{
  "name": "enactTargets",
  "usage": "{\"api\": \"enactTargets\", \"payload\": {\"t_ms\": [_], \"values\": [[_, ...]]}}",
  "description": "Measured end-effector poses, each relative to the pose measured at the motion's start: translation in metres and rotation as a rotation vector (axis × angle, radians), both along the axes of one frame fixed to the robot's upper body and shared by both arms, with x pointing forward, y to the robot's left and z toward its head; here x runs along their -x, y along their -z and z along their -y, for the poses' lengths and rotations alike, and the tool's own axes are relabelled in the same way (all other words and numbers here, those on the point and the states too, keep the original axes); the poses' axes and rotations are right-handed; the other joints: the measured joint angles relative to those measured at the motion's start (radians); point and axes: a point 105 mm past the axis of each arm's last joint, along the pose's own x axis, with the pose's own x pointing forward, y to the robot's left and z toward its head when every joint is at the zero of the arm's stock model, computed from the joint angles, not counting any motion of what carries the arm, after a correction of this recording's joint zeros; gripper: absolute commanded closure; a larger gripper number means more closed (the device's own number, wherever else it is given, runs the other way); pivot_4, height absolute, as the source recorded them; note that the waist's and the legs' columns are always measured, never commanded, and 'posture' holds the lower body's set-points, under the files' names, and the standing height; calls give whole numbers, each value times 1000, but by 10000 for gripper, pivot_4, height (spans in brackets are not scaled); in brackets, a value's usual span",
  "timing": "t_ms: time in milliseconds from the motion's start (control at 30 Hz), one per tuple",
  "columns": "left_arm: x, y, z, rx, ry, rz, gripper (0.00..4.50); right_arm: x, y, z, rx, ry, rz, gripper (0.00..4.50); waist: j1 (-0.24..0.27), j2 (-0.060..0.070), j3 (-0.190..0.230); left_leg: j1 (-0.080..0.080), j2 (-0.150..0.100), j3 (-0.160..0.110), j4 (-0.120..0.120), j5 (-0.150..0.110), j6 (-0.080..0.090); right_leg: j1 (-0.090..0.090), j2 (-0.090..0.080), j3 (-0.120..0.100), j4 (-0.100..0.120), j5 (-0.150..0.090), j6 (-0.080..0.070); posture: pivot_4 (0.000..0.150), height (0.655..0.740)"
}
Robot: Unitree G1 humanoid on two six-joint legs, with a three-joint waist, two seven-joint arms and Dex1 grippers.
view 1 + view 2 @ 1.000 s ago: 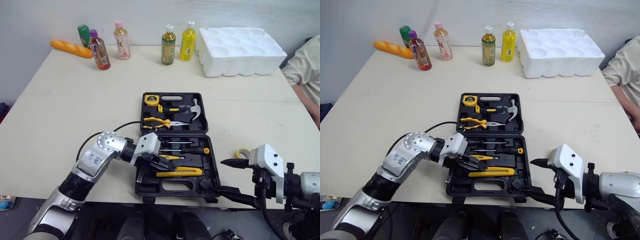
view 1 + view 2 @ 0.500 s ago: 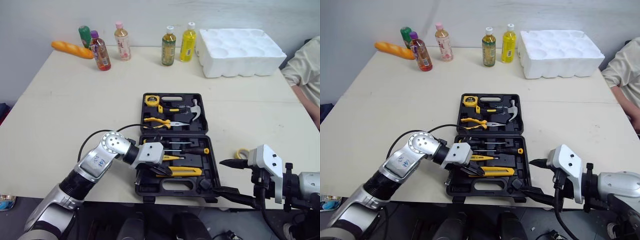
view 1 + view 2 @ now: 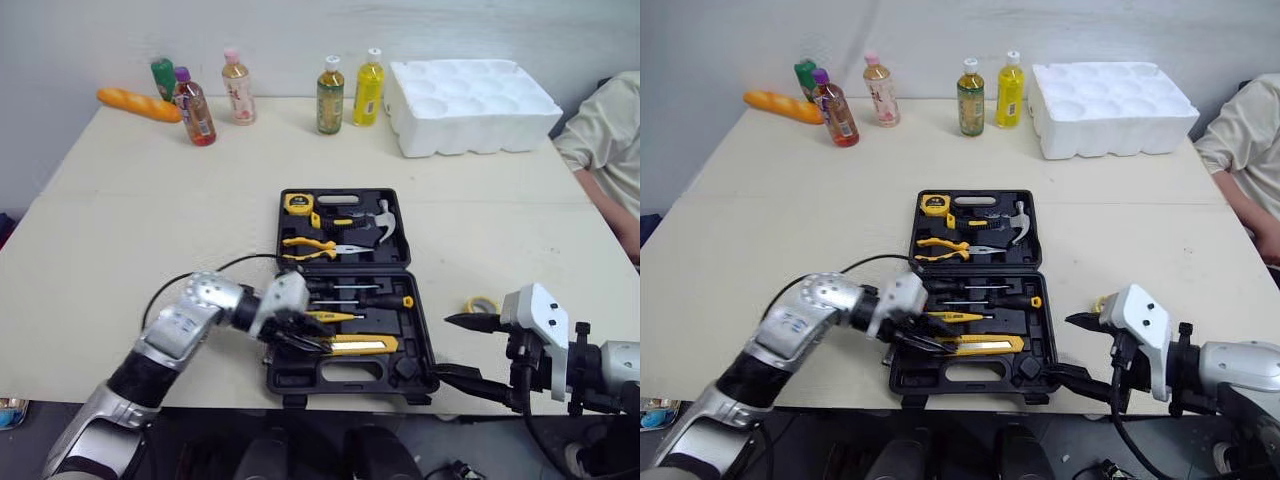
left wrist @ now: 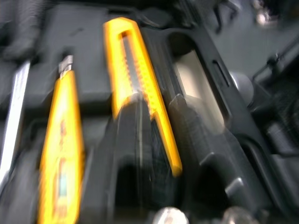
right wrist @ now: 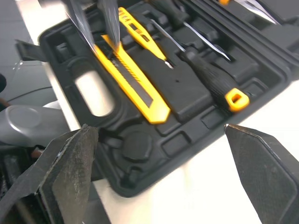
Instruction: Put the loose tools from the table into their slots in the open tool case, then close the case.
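The open black tool case [image 3: 345, 375] lies mid-table, with pliers [image 3: 310, 243], a hammer [image 3: 385, 215] and a tape measure [image 3: 299, 203] in its far half. Screwdrivers [image 3: 385, 300] and a yellow utility knife [image 3: 365, 345] rest in the near half. My left gripper [image 3: 305, 335] reaches into the near half from the left. Its fingers straddle the knife's [image 4: 131, 70] left end and are slightly open. My right gripper [image 3: 445, 346] hovers wide open just right of the case's near corner, with nothing between its fingers [image 5: 159, 129].
A yellow tape roll [image 3: 482, 303] lies on the table right of the case. Several bottles [image 3: 328, 93] and a bread loaf [image 3: 138, 103] stand along the far edge, beside a white foam tray [image 3: 470, 90]. A person's sleeve [image 3: 610, 130] is at the right edge.
My left gripper has turned and settled lower onto the knife's left end inside the case. The right gripper has stayed put. The head view has shifted slightly.
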Motion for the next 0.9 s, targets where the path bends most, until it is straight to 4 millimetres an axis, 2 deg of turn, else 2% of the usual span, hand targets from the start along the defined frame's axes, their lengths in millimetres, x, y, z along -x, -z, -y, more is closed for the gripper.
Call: {"api": "enactTargets", "payload": {"t_ms": [67, 133, 167, 200, 333, 400, 500, 533, 600, 733, 900], "values": [[-7, -26, -16, 90, -95, -6, 11543, -3, -5, 12, -1, 36, 10, 0, 3, 0, 0, -6, 0, 0, 3, 3, -6, -5, 0, 0, 4, 0, 0, 1500, 7400], [-11, -36, -35, 119, -182, -3, 4695, -4, -10, 25, 16, 71, 15, 0, 3, 0, 0, -5, 0, 1, 3, 3, -6, -5, 0, 1, 4, 0, 0, 1500, 7400], [-12, -38, -56, 128, -276, -11, 105, -6, -13, 42, 37, 115, 15, 0, -1, 0, 0, -5, 0, 2, 3, 3, -6, -5, 0, 1, 4, 0, 0, 1500, 7400], [-13, -36, -77, 127, -378, -30, 105, -8, -18, 62, 56, 180, 24, 0, 0, 0, 0, -4, 0, 2, 3, 0, 0, -4, 0, 1, 4, 0, 0, 1500, 7400], [-15, -43, -136, 166, -657, -52, 105, -8, -23, 113, 98, 325, 32, 0, 1, 0, 0, -3, 0, 1, 1, 0, 1, -4, -1, 1, 3, 0, 0, 1500, 7400], [-20, -45, -166, 172, -801, -19, 105, -7, -22, 131, 113, 372, 34, 0, 2, 0, 0, -3, 0, 2, 0, 0, 1, -5, -1, 2, 3, 0, 0, 1500, 7400], [-12, -28, -216, 66, -996, 1, 105, -3, -17, 161, 130, 467, 30, 0, -3, 1, 1, -2, 0, 3, -5, 0, 1, -6, -1, 3, -1, 0, 0, 1500, 7400], [-7, -21, -226, 30, -1026, 2, 105, -1, -16, 171, 133, 501, 30, 0, -3, 1, 1, -3, 0, 3, -6, 0, 1, -6, -1, 3, -2, 0, 0, 1500, 7400], [-2, -13, -235, -10, -1049, 11, 105, 0, -15, 181, 143, 533, 35, 0, -2, 1, 1, -3, 0, 3, -6, 0, 1, -6, -1, 3, -2, 0, 0, 1500, 7400], [-3, -16, -247, -23, -1092, 68, 105, -2, -13, 190, 157, 560, 61, 0, 2, 1, 1, -3, 0, 3, -7, -1, 1, -6, -3, 2, -2, 0, -1, 1500, 7400], [-11, -26, -241, -10, -1069, 116, 105, -8, -12, 183, 138, 523, 68, 0, 0, 2, 1, -4, 0, 3, -7, -1, 0, -7, -3, 2, -2, 0, -1, 1500, 7400]]}}
